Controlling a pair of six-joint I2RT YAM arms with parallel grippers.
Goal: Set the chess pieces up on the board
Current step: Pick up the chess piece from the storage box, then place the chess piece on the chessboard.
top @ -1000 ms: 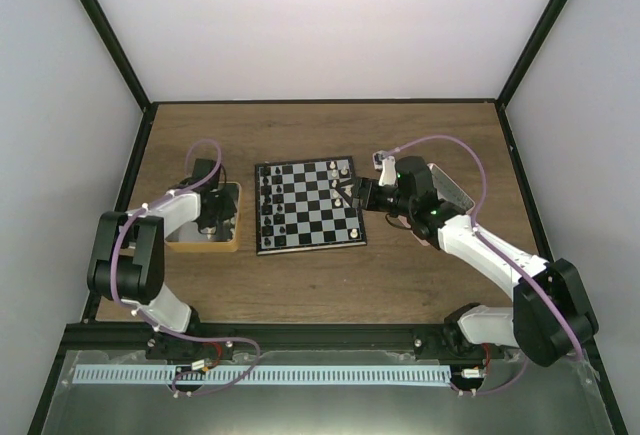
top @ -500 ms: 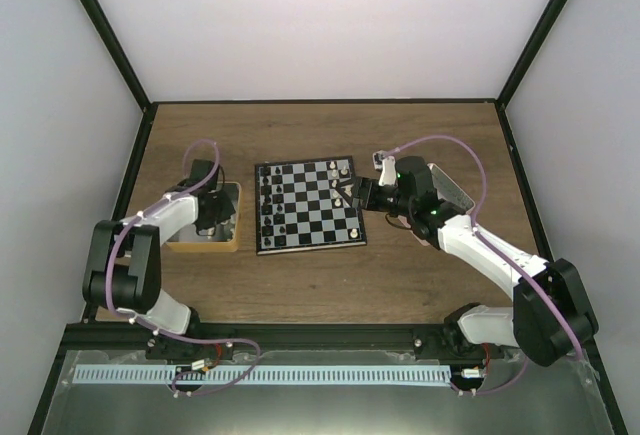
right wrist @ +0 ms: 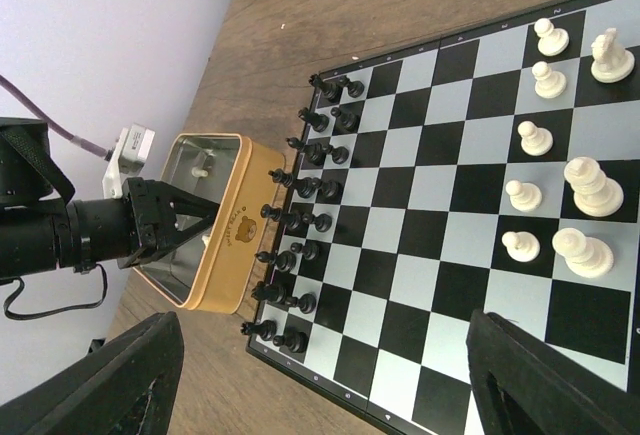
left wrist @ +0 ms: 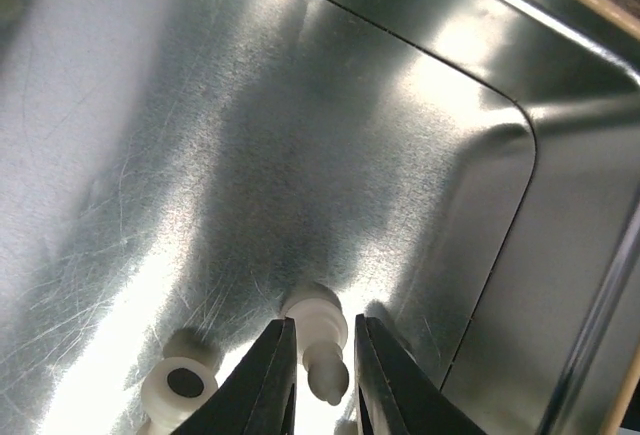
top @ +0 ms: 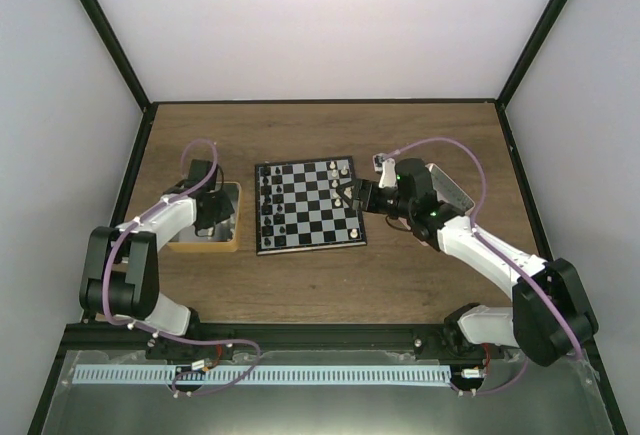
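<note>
Left gripper (left wrist: 324, 323) reaches into the tan tin (left wrist: 560, 205), jaws narrowed either side of 1 white pawn (left wrist: 322, 353) lying flat along them, head toward the wrist (contact unclear). Right gripper (right wrist: 320, 355) gapes wide, empty, above the board (right wrist: 450, 205).

Tan tin (right wrist: 236, 238) side: small print, unreadable.
</note>
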